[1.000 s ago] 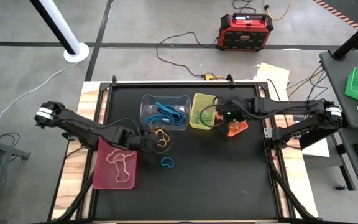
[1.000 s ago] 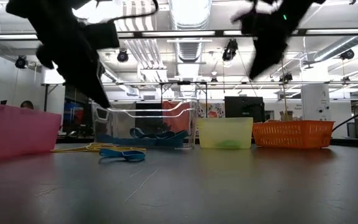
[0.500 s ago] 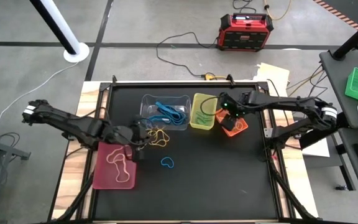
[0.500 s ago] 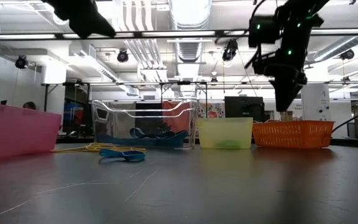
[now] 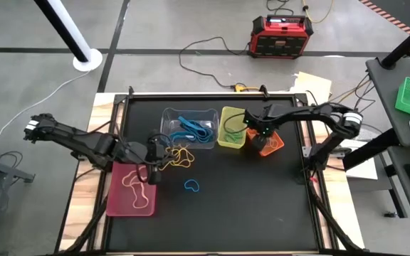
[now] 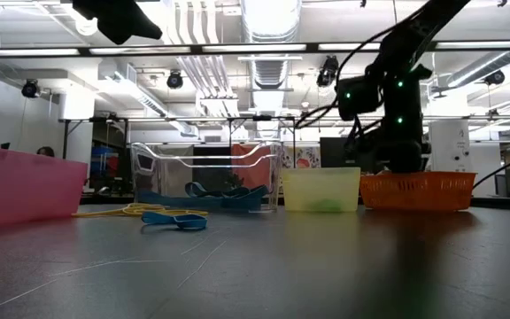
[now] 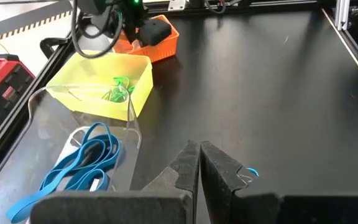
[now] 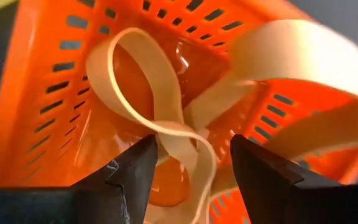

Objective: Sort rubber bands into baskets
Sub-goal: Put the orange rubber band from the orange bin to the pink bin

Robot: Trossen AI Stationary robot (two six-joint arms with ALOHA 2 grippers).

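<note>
My right gripper [image 5: 259, 142] is open, low inside the orange bin [image 5: 275, 144]. Tan rubber bands [image 8: 166, 118] lie in the bin in front of and between its fingers. My left gripper [image 7: 194, 155] is shut and empty, raised above the table between the pink tray [image 5: 130, 190] and a tangle of yellow bands [image 5: 179, 156]. The clear tub [image 5: 189, 126] holds blue bands [image 7: 82, 165]. The yellow-green bin [image 5: 232, 126] holds a green band [image 7: 118, 90]. The pink tray holds tan bands [image 5: 135, 185]. One blue band [image 5: 191, 186] lies on the table. My right gripper reaches down into the orange bin, one finger [image 8: 132, 171] on each side of a tan band's crossed loop [image 8: 182, 140]. I cannot tell whether the fingers touch it. The band lies slack on the bin's floor.
The clear tub, the yellow-green bin and the orange bin stand in a row across the table's far half, the pink tray nearer the left edge. The nearest strip of the black table [image 5: 248, 213] is bare. A black cable [image 7: 92, 37] loops over the yellow-green bin.
My right gripper has come down into the orange bin. My left gripper has risen from the yellow bands and drawn back toward the table's left edge, to beside the pink tray. The bands on the table lie as before.
</note>
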